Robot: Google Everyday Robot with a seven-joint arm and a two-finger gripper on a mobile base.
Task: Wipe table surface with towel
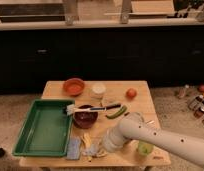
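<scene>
A: Gripper [101, 146] — where?

B: Down low at the front edge of the table [145, 107], a little left of middle, at the end of the white arm [160, 137] reaching in from the front right corner.

A: Open or closed? Holding anything?

B: Closed. Cannot tell if it holds anything; hidden behind the wrist.

A: And the towel [93, 150]?

B: Crumpled, pale, right at the gripper, close to the front edge. Touching or gripped, impossible to say.

A: Just beside that?

B: Yellow banana on its left, then a blue-grey sponge [74, 148] next to the green tray [30, 136] filling the left side. Green cup [144, 148] under the arm near the front right corner.

A: Further back?

B: Dark red bowl [86, 119] at centre with a brush [90, 108] laid across it, a green pepper [117, 112] to its right. Along the back edge: orange bowl [73, 86], white cup [98, 89], tomato [131, 93].
</scene>
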